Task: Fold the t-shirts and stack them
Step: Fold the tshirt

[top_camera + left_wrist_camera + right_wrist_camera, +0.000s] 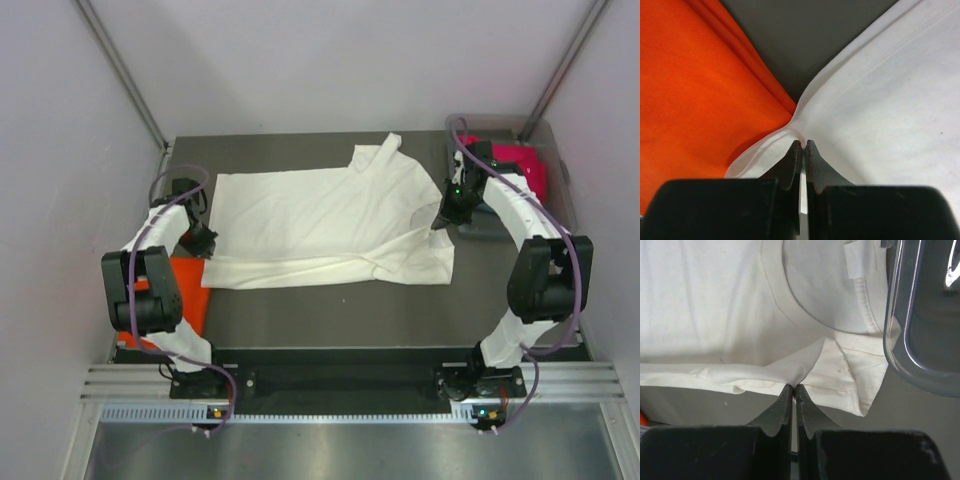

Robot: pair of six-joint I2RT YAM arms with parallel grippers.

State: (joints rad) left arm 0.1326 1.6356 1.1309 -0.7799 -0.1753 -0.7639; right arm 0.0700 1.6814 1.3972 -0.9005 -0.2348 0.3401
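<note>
A large cream-white t-shirt [320, 220] lies spread across the middle of the dark table, collar toward the right. My left gripper [205, 243] is shut on its left edge; in the left wrist view the hem [890, 100] bunches into the closed left gripper [803, 145]. My right gripper [447, 215] is shut on the shirt's right side; near the collar the cloth [715, 305] is pulled to a point between the closed tips of the right gripper [794, 387]. A bright orange t-shirt [190, 290] lies at the table's left front, partly under the left arm, and it fills the left of the left wrist view [695, 90].
A clear plastic bin [555, 175] stands at the back right, close behind the right gripper, with a magenta-pink t-shirt [520, 165] inside. Its rim [900, 330] shows at the right of the right wrist view. Walls enclose the table [330, 310] on three sides.
</note>
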